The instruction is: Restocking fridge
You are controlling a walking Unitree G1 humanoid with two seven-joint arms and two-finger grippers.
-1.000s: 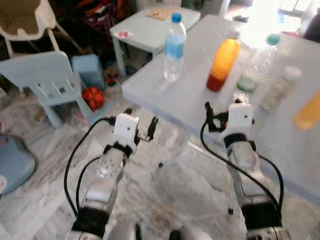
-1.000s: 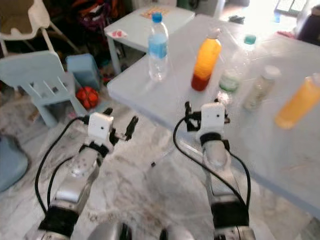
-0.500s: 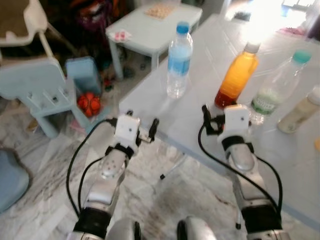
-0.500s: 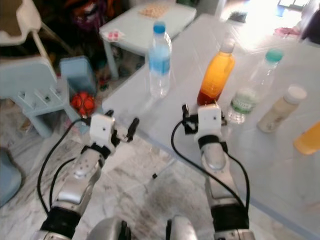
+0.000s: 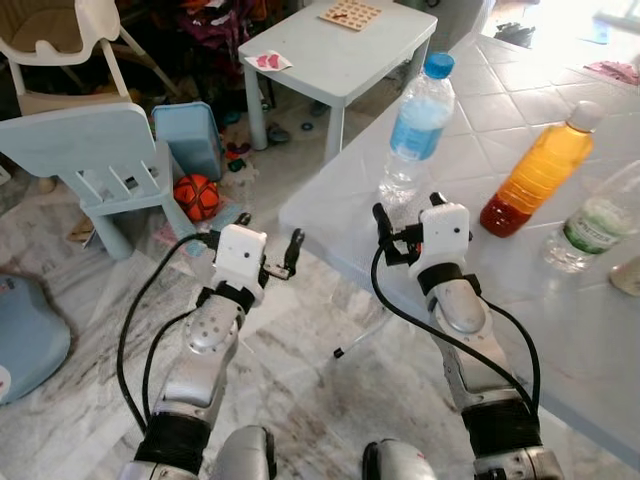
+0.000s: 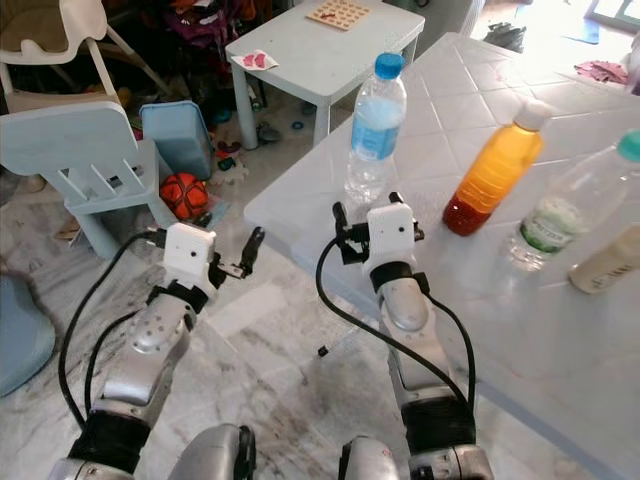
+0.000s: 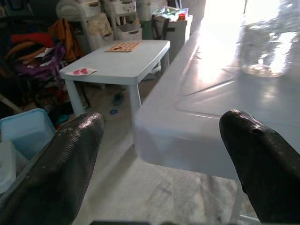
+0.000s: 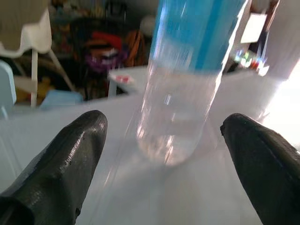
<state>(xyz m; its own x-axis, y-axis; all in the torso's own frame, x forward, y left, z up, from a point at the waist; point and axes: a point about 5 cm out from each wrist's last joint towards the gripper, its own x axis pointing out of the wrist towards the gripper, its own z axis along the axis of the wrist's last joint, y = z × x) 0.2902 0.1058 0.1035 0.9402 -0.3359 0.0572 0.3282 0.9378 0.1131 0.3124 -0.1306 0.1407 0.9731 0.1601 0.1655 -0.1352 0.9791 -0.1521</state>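
Right gripper aligned on water bottle

Water bottle [image 8: 180, 89] stands upright near the tabletop [image 5: 560, 290] corner, directly ahead of right gripper [image 5: 408, 212], jaws wide. Left gripper [image 5: 268, 245], also wide, is farther off.

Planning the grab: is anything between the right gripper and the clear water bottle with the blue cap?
Nothing visible. The right gripper, fingers open, faces the clear water bottle with the blue cap across bare white table.
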